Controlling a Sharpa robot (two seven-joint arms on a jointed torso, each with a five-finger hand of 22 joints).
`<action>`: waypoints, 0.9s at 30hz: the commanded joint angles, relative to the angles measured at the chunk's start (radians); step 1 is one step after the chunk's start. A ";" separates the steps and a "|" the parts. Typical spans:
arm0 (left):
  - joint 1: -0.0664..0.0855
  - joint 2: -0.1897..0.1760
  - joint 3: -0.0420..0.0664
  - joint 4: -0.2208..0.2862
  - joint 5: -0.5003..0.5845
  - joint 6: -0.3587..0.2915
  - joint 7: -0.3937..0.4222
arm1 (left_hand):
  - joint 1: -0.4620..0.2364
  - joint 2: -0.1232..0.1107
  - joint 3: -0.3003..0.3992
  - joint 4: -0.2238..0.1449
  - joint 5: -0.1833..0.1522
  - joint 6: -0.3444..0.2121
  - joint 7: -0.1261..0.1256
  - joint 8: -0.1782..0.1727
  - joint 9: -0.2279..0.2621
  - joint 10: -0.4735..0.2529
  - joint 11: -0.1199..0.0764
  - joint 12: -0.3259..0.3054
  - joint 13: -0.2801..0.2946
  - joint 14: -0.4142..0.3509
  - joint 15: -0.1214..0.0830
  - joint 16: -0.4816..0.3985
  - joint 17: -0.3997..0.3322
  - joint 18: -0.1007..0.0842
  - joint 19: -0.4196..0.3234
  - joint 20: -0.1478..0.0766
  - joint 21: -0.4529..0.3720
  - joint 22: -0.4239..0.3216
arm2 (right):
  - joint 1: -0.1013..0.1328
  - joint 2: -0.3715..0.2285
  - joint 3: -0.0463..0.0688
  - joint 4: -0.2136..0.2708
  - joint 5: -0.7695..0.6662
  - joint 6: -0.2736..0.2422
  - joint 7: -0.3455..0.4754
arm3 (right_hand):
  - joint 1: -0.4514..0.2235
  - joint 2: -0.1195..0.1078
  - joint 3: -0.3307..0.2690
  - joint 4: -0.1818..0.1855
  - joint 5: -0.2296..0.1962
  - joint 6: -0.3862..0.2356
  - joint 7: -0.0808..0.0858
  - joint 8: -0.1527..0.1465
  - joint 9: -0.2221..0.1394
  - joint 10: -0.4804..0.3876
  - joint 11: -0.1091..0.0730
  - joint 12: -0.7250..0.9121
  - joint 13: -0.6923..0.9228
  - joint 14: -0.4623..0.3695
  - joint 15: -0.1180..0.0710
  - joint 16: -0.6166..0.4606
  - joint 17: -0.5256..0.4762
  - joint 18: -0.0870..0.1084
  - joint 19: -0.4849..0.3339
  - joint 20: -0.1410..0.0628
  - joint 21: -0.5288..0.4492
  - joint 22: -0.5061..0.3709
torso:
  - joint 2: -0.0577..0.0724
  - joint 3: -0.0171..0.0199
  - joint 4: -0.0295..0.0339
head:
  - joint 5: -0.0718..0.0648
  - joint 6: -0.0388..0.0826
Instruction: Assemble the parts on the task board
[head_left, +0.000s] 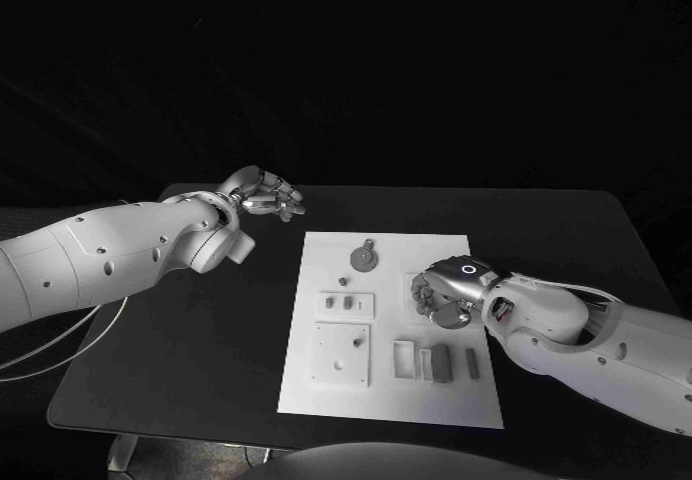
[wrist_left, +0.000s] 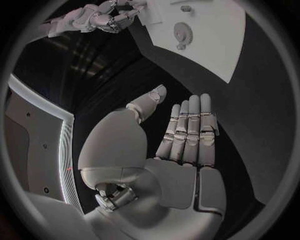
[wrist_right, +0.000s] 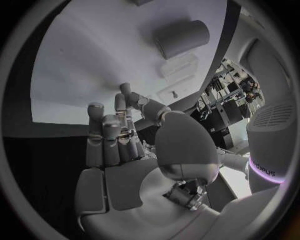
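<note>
Head view: board (head_left: 320, 398) carries grey parts, gear (head_left: 368, 258) at 12 o'clock; left hand (head_left: 264, 192) flat-fingered, empty, off-board at 10; right hand (head_left: 444, 292) curled, grip unclear.

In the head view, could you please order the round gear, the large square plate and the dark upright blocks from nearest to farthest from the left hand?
From the left hand:
1. Round gear, at the far end of the task board.
2. Large square plate, on the board's left side, near end.
3. Dark upright blocks, near end, right of the plate.
</note>
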 joint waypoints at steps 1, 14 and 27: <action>0.001 0.001 0.001 0.000 0.007 0.006 0.005 | 0.001 0.010 0.000 0.008 -0.002 -0.009 -0.001 -0.004 -0.001 -0.007 -0.002 -0.001 -0.001 0.000 0.006 -0.005 0.002 0.013 0.000 0.004 -0.005 0.001 | 0.000 -0.003 0.001 0.010 0.013 -0.024 0.001 | 0.000 0.008 0.005 -0.001 0.002 0.054 -0.033 0.008 0.018 0.011 0.000 0.000 0.002 0.005 -0.005 0.001 -0.001 0.048 0.005 -0.002 0.006 0.018 | 0.000 0.0006 0.0004 | 0.000 0.001; 0.001 0.003 0.001 -0.004 0.007 0.006 0.005 | 0.001 0.010 0.000 0.009 -0.002 -0.009 0.000 -0.004 -0.001 -0.007 -0.002 -0.001 -0.002 0.000 0.006 -0.006 0.003 0.013 0.000 0.004 -0.006 0.001 | 0.004 -0.037 0.025 0.064 0.029 -0.041 0.001 | -0.006 0.005 0.007 -0.002 0.002 0.058 -0.035 0.009 0.023 0.016 -0.002 0.001 0.006 0.010 -0.007 0.002 -0.001 0.048 0.010 -0.004 0.009 0.018 | 0.000 0.0012 -0.0009 | 0.003 0.003; 0.000 0.003 0.001 -0.005 0.007 0.004 0.007 | 0.001 0.010 0.000 0.009 -0.002 -0.009 0.000 -0.004 -0.001 -0.008 -0.002 0.000 -0.002 0.001 0.006 -0.007 0.005 0.013 0.001 0.004 -0.007 0.001 | 0.018 -0.036 0.059 0.107 0.032 -0.045 0.007 | -0.007 0.003 0.009 -0.003 0.002 0.060 -0.036 0.010 0.026 0.019 -0.004 0.002 0.008 0.011 -0.008 0.002 -0.001 0.048 0.012 -0.006 0.010 0.018 | 0.000 0.0007 -0.0001 | 0.005 0.006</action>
